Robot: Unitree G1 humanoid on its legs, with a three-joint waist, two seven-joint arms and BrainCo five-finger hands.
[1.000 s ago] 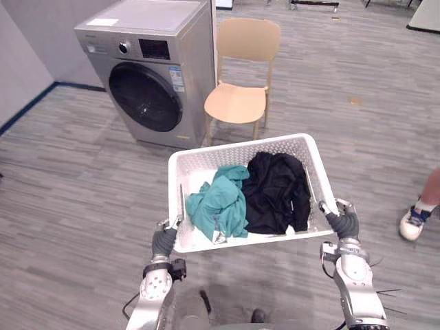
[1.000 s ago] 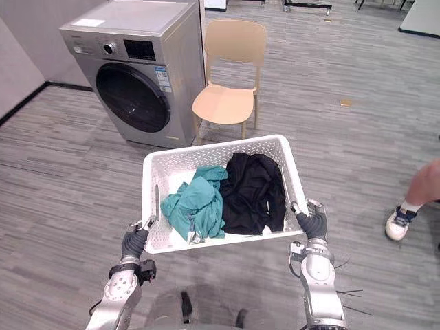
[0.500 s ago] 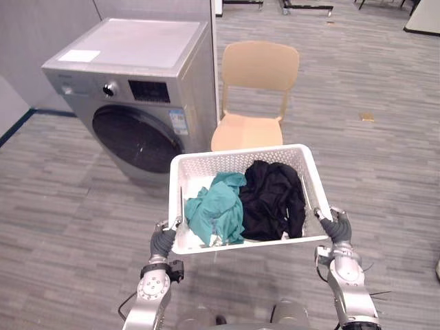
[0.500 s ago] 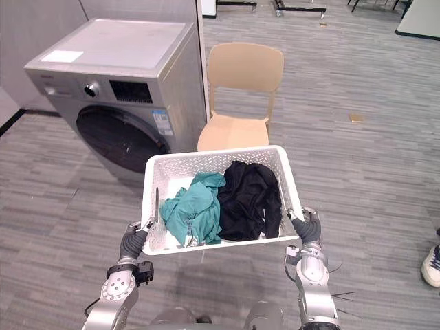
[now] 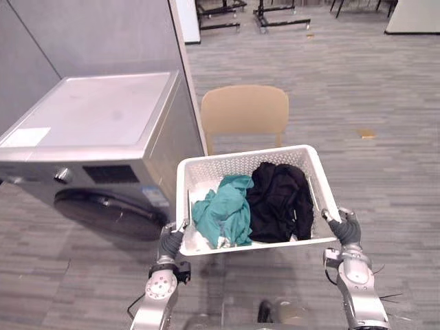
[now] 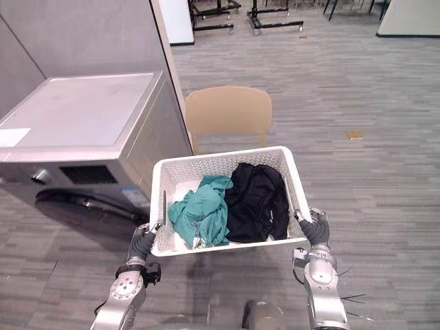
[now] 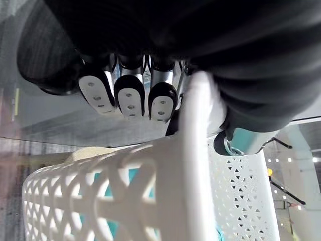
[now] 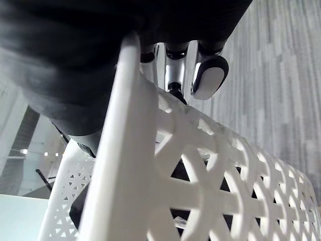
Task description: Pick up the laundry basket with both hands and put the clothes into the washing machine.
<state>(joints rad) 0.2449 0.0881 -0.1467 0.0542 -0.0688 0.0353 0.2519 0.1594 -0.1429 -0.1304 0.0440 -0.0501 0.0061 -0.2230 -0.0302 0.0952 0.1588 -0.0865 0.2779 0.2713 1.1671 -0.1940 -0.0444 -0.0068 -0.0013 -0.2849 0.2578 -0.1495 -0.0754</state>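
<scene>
Basket (image 5: 227, 165) is up off the floor, carried level in front of the robot, one hand on each short end. Left hand (image 5: 169, 242) has its fingers (image 7: 130, 98) curled over the rim at 9 o'clock. Right hand (image 5: 344, 229) does the same at 3 o'clock, fingers (image 8: 208, 80) hooked over the rim. Long axis runs 9 to 3 between the hands.

Key relation: washer (image 5: 89, 124) sits at 10 o'clock from the basket, close, its near corner just beside the basket's left end. Left hand is the nearer one. The door (image 5: 110, 213) faces toward 6 o'clock, low, below basket level. It looks shut, but the angle is steep, so I'm not sure.

Chair (image 5: 244, 110) is at 12 o'clock, right behind the basket and beside the washer.

Basket: white rigid plastic, rectangular, lattice-holed walls, smooth rounded rim. Inside, a teal top (image 5: 223, 216) is crumpled on the left and a black top (image 5: 278, 203) on the right; both are soft, limp and touching. Washer: grey metal box with a flat top and a dark round door. Chair: tan moulded plastic.
</scene>
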